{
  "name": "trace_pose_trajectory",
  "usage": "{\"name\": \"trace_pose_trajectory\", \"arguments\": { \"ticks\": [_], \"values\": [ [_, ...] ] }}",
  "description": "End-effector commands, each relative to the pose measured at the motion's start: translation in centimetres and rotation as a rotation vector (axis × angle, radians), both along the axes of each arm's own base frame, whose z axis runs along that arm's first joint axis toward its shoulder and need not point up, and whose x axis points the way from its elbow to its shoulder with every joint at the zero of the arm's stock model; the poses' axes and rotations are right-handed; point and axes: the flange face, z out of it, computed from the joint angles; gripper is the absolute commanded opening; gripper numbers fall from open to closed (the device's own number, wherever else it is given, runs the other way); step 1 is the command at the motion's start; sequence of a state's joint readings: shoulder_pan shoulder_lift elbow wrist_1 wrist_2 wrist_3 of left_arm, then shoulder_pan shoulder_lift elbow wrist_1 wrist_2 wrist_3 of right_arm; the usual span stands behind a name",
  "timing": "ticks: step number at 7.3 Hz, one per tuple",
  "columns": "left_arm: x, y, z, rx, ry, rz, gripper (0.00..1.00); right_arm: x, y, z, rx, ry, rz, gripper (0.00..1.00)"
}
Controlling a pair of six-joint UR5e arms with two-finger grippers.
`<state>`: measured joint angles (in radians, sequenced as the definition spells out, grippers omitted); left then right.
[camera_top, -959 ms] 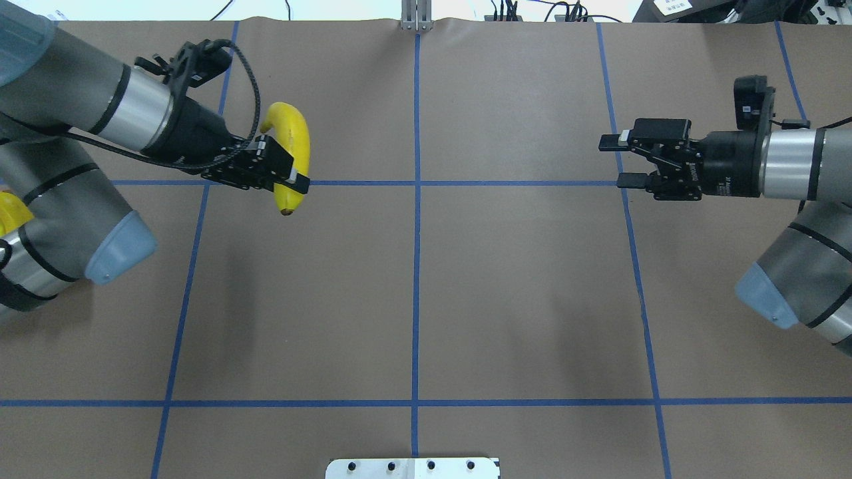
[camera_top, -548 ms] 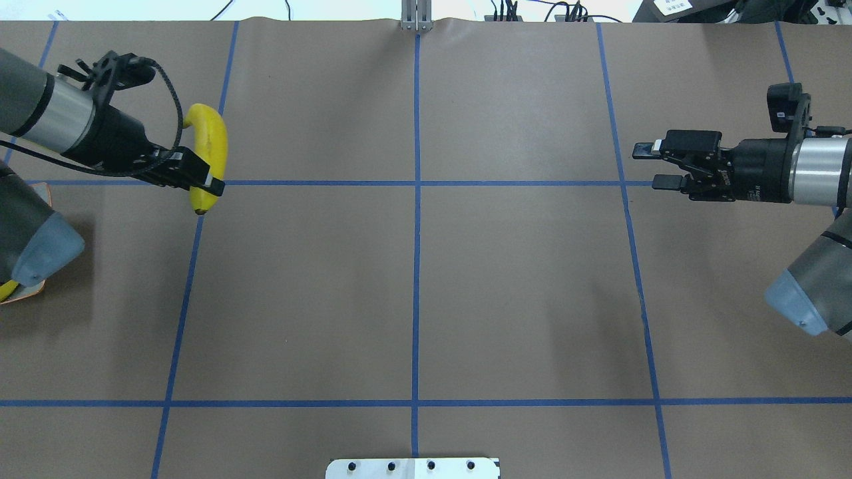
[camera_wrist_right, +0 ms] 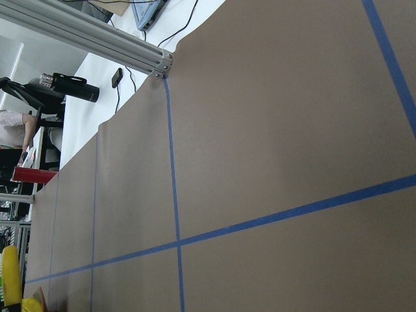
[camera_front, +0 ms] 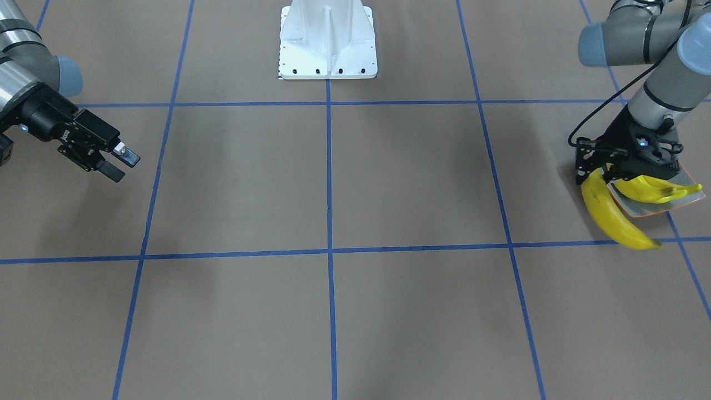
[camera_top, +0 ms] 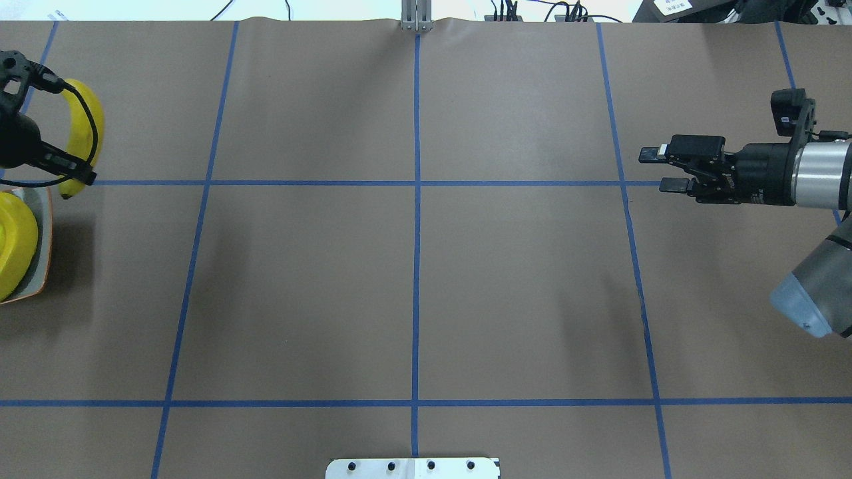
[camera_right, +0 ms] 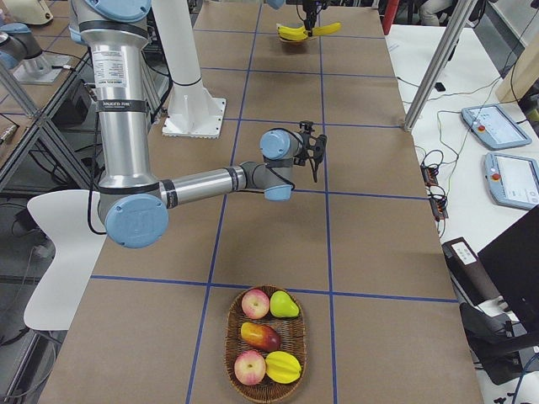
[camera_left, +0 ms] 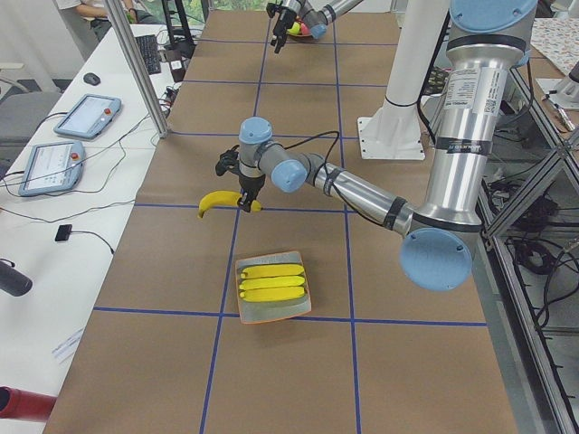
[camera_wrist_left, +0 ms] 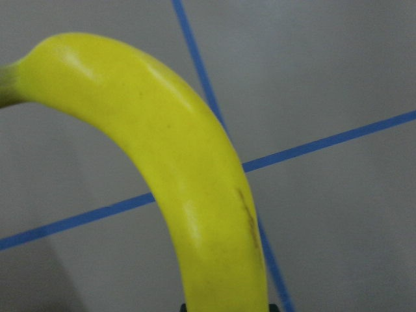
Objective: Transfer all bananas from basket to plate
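My left gripper (camera_top: pixel 74 175) is shut on a yellow banana (camera_top: pixel 85 130) at the table's far left edge. It holds the fruit in the air just beyond the grey, orange-rimmed plate (camera_top: pixel 42 223). Three more bananas (camera_left: pixel 271 281) lie side by side on that plate (camera_left: pixel 271 316). The front-facing view shows the held banana (camera_front: pixel 614 216) hanging beside the plate (camera_front: pixel 639 209), under the left gripper (camera_front: pixel 611 173). It fills the left wrist view (camera_wrist_left: pixel 195 195). My right gripper (camera_top: pixel 655 170) hovers open and empty at the right side. The basket (camera_right: pixel 228 345) holds no banana.
The wicker basket sits at the table's right end with apples (camera_right: pixel 255 303) and other fruit. The white robot base (camera_front: pixel 328 41) stands at the middle of the near edge. Blue tape lines cross the brown table top. Operator desks with tablets (camera_left: pixel 86 116) flank the far side.
My left arm has swung leftward with the banana, from the left-centre of the table to beside the plate. The right gripper has drawn back a little to the right, still open.
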<state>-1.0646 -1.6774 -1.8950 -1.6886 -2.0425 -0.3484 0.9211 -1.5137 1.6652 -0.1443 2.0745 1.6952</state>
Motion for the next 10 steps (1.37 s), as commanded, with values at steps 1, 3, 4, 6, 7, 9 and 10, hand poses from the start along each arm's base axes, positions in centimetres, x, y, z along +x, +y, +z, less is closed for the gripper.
{"name": "trace_pose_trajectory", "arguments": {
  "ticks": [1,3,4,6,7,9,10],
  "values": [
    [-4.4,1.9,3.3,0.009,-0.354,0.043,0.0,-0.1,0.0,0.3,-0.004,0.005,0.0,1.0],
    [-7.6,5.4,10.2,-0.069,-0.554,0.102,0.0,-0.3,-0.3,0.8,-0.012,0.011,0.0,1.0],
    [-8.3,6.9,13.6,-0.138,-0.628,0.127,0.0,-0.4,-0.3,0.7,-0.01,0.01,0.0,1.0],
    [-8.5,7.2,14.8,-0.217,-0.745,0.162,0.0,-0.5,-0.4,0.4,-0.005,0.006,-0.002,1.0],
    [-6.7,7.6,16.4,-0.23,-0.767,0.209,0.0,-0.5,-0.4,0.5,-0.008,0.008,0.0,1.0],
    [-4.0,7.4,18.3,-0.245,-0.79,0.267,0.0,-0.6,-0.5,0.4,-0.009,0.007,-0.002,1.0],
    [-3.6,7.5,19.1,-0.257,-0.8,0.282,0.0,-0.6,-0.5,0.5,-0.014,0.011,-0.002,1.0]
  ]
}}
